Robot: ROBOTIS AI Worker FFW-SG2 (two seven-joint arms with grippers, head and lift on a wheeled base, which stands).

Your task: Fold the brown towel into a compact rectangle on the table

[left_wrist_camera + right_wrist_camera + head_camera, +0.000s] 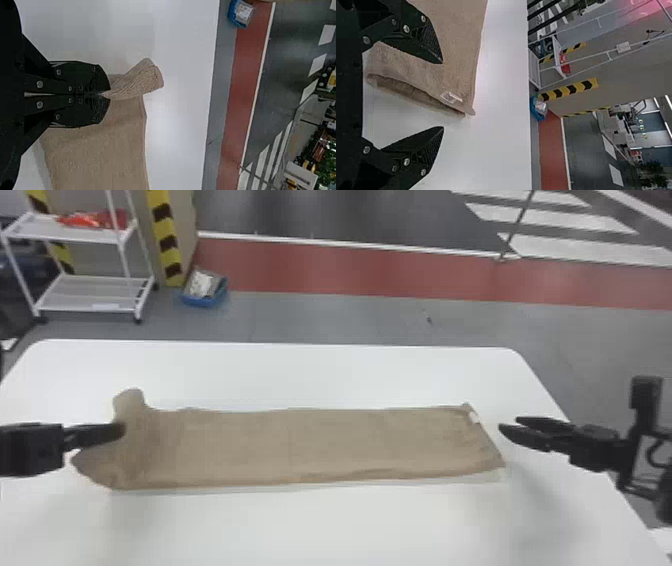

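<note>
White wire cart (77,235) at the far left behind the table (320,375), with some red stuff (90,220) on its top shelf. In front of that, over the left part of the table, is the robot's left gripper (121,430) – jaws pressed together, pinching a bit of the brown towel (310,445) near its left end. The cloth is all bunched up there, with a floppy flap (129,399) poking out past the fingertips toward the far side (kinda looks like a little ear, honestly).

Moving right, there's a yellow-and-black striped post (167,240) back there, then a blue bin (205,299) on the floor just beside it. From the bunched end the towel runs across the table as one long strip, pretty flat, with a slight ripple along the near edge. At its right end there's a small white tag (474,418) by the far corner, and the layers gape a little along that end.

Last up, the right gripper (508,423) – jaws spread wide, nothing pinched, just off that right end. White floor stripes (555,217) sit way back on that side.
</note>
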